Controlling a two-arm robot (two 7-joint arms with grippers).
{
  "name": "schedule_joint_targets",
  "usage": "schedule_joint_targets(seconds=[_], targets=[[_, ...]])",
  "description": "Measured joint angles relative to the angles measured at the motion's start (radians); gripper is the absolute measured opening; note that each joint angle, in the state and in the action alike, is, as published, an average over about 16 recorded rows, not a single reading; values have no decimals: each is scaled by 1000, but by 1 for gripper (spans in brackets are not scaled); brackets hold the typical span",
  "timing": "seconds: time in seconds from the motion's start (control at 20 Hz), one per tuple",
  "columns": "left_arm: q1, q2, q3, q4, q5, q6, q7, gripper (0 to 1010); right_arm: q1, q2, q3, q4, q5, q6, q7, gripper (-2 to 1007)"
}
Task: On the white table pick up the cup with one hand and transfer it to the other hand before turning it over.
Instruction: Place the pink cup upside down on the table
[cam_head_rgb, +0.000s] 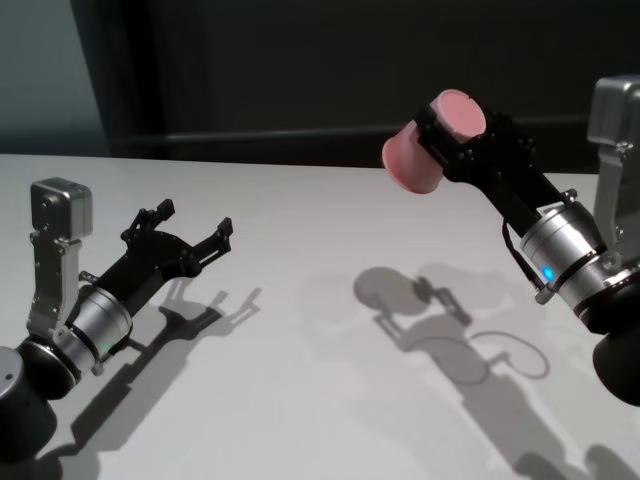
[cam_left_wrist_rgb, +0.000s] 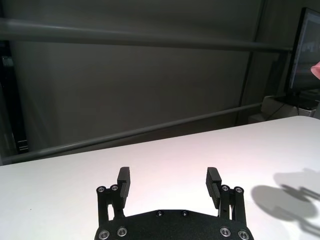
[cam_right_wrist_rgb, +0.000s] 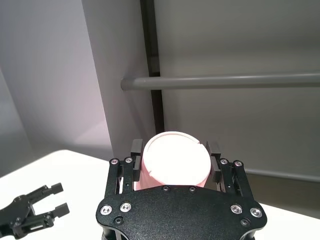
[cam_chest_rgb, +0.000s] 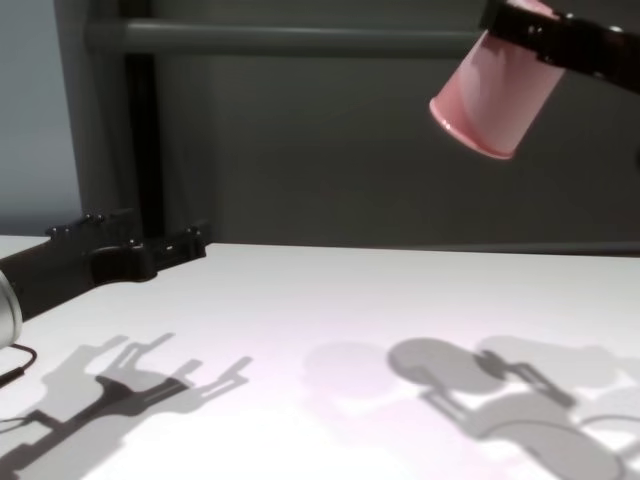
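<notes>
pink plastic cup (cam_head_rgb: 428, 142) is held in the air, well above the white surface (cam_head_rgb: 300, 330), on the robot's right side. the right gripper (cam_head_rgb: 455, 140) has its fingers (cam_right_wrist_rgb: 136, 148) closed on the cup's side wall near the base, one pad on each opposite flank. the cup is tilted: in the head view its flat base faces up and toward the camera, and in the chest view its wider rim points down and toward the robot's left. no part of the cup touches the surface; its shadow and that of the gripper lie on the surface below.

the left gripper (cam_head_rgb: 190, 228) is on the robot's left side, low over the surface, pointing toward the middle of the surface. its fingers (cam_left_wrist_rgb: 123, 179) stand wide apart, with nothing between the pads. it touches neither the cup nor, as far as can be seen, the surface. the two grippers are well apart, the right one higher than the left. in the right wrist view the left gripper shows farther off, fingers spread.
</notes>
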Motion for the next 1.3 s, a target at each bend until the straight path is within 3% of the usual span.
schedule_joint_targets(seconds=[0.25,0.45,0.85,1.3], targets=[[0,0,0,0,0,0,0,1001,27,13,-38,11,-71,65,-5,737],[0,0,0,0,0,0,0,1001,36,13,-59,29,-109,99,-4,737],[0,0,0,0,0,0,0,1001,39,-7,-94,87,-156,126,20,737],[0,0,0,0,0,0,0,1001,58,-41,-150,162,-214,146,65,737]])
